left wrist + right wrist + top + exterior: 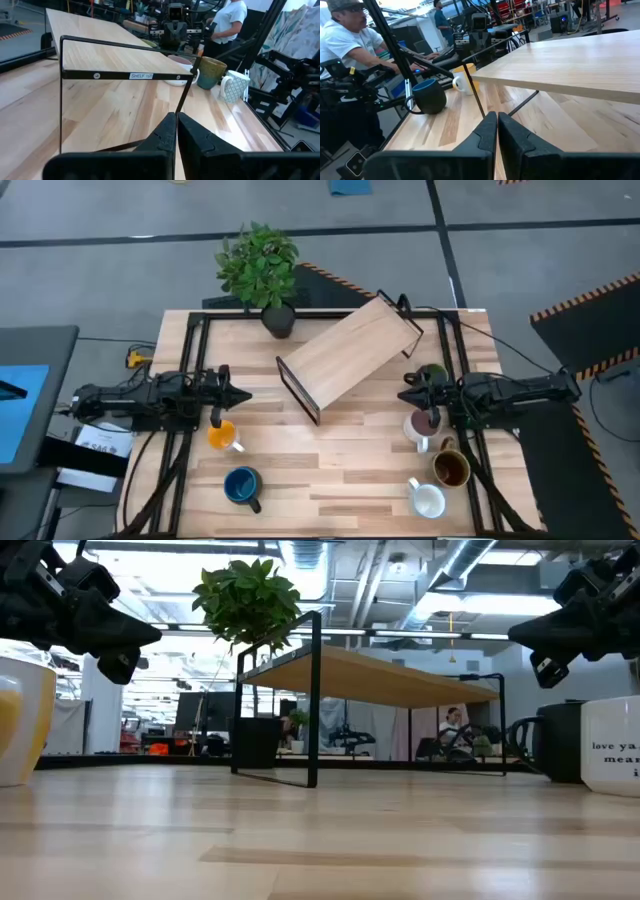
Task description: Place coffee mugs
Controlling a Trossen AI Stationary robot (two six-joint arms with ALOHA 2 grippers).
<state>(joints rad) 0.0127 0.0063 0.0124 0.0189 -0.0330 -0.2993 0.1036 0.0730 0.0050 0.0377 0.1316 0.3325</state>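
Note:
Six mugs stand on their bases on the wooden table. The orange mug and the dark blue mug are on the left. The pale pink mug, brown-olive mug and white mug are on the right. The dark green mug is partly hidden behind the right arm. My left gripper hovers shut just beyond the orange mug. My right gripper hovers shut beside the pink and green mugs. In the wrist views both grippers point at the shelf.
A wooden shelf on a black wire frame stands slanted in the table's middle, between the two grippers. A dark pot with a green plant sits at the far edge. People sit at desks beyond the table.

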